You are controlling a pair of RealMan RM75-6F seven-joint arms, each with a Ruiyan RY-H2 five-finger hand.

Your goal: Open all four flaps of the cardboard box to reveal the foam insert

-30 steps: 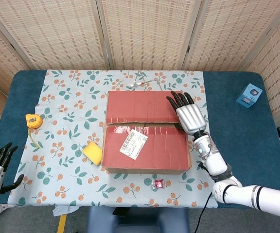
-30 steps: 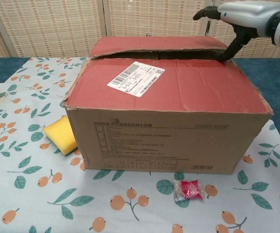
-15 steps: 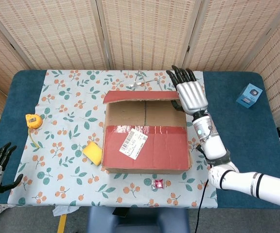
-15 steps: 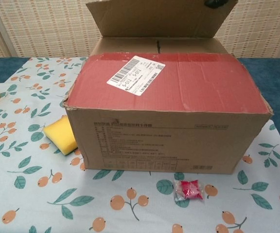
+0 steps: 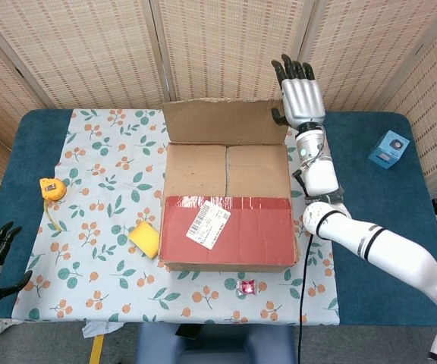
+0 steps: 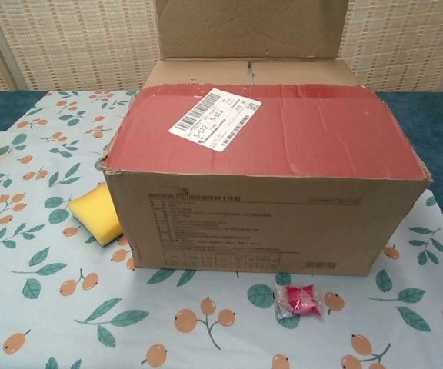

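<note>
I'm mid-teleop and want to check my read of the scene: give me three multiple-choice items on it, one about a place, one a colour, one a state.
1. Where does the yellow sponge lie?
A. left of the cardboard box
B. inside it
C. on its top

2. What colour is the near flap, the one bearing the shipping label?
A. blue
B. red
C. white

3. How does the far flap stand?
A. lying shut
C. torn off
B. raised upright, the right hand at its corner

Answers: 1 A, the sponge sits on the tablecloth by the box's left side. 2 B, that flap's face is red. 3 B, the flap stands up behind the two inner flaps.
</note>
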